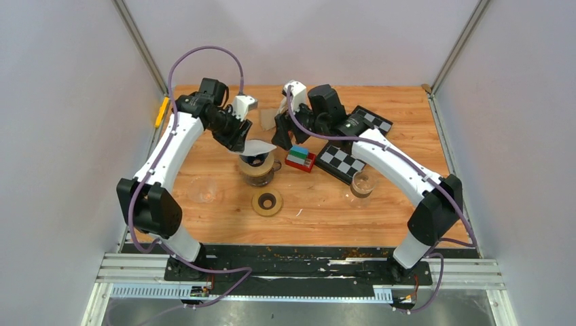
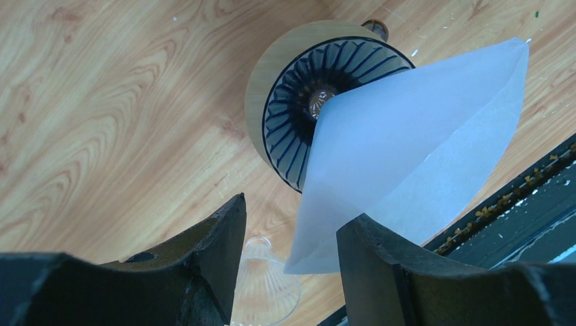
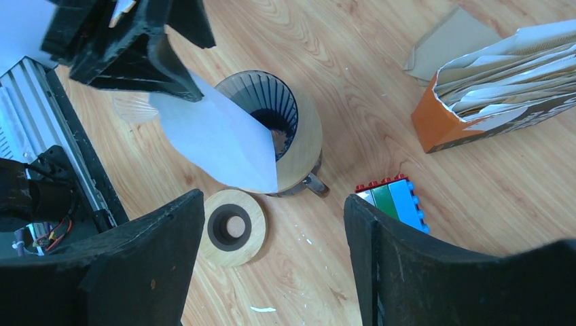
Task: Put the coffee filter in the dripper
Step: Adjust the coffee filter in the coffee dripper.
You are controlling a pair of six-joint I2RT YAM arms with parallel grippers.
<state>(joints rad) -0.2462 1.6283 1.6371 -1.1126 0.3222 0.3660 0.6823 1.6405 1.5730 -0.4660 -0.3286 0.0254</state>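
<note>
Coffee filter (image 2: 414, 142), white cone: tip over the dripper (image 2: 265, 88) mouth, wide edge beside the left gripper (image 2: 292, 210). Its fingers stand apart, paper against one, wood visible before the other. Right gripper (image 3: 272, 204): fingers wide apart, empty, above dripper. Clear ribbed glass left of dripper. Right wrist view adds, unseen from left wrist: wooden ring (image 3: 234, 227), toy bricks (image 3: 394, 200), orange box (image 3: 441, 129) of papers. Top view alone: tumbler (image 1: 365, 182) under right arm

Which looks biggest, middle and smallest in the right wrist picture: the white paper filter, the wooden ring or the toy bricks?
1. White paper coffee filter, though it is nearer the camera.
2. Round wooden ring.
3. Colourful plastic toy bricks.
</note>
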